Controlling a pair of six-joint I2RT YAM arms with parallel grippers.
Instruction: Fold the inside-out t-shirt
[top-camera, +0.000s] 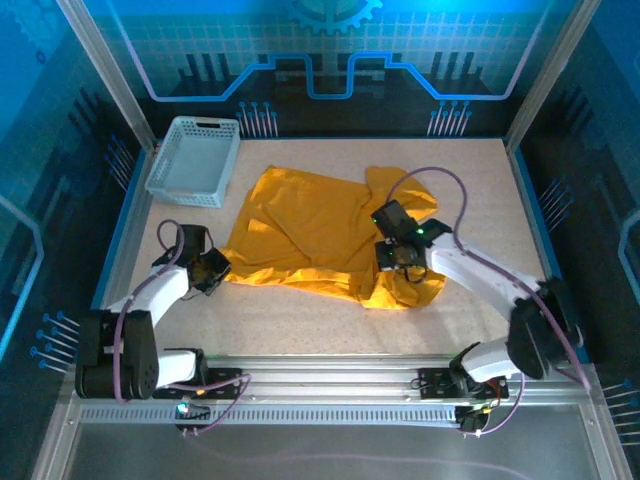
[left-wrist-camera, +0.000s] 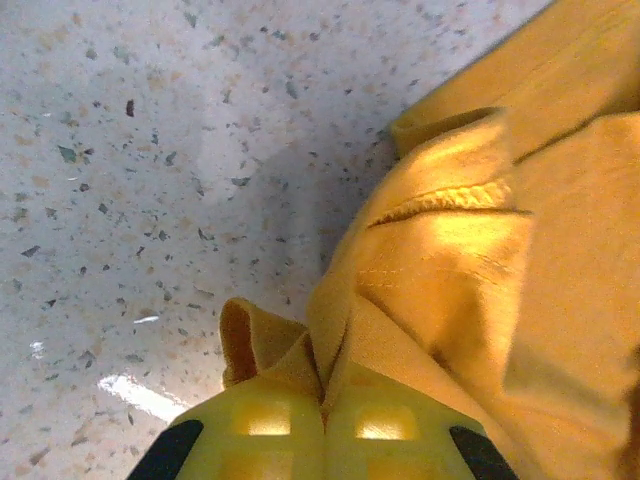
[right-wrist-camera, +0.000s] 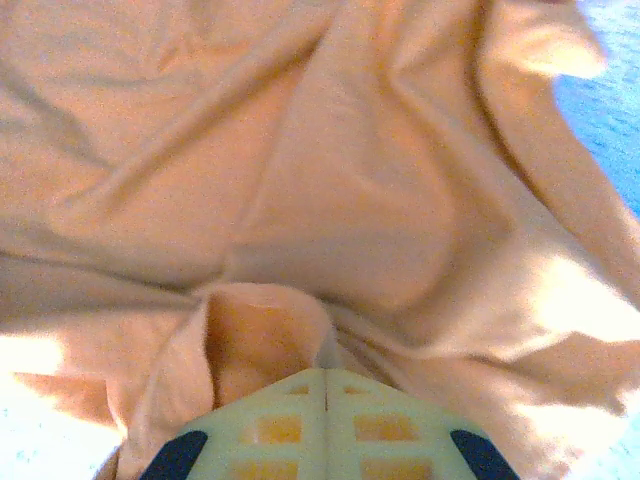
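Note:
The inside-out t-shirt (top-camera: 310, 235) is a mustard-yellow cloth lying crumpled in the middle of the table, plain side showing. At its near left corner my left gripper (top-camera: 213, 270) is shut on the hem; in the left wrist view a pinched fold of the t-shirt (left-wrist-camera: 400, 300) rises from between the closed left gripper (left-wrist-camera: 325, 400). Over the shirt's near right part my right gripper (top-camera: 400, 255) is shut on a bunched fold. The right wrist view has cloth of the t-shirt (right-wrist-camera: 320, 200) spreading ahead of the closed right gripper (right-wrist-camera: 325, 380).
A light grey lattice basket (top-camera: 193, 160) stands at the back left, close to the shirt's left edge. Speckled tabletop (top-camera: 480, 200) lies bare to the right and along the near side. Metal frame rails border the table.

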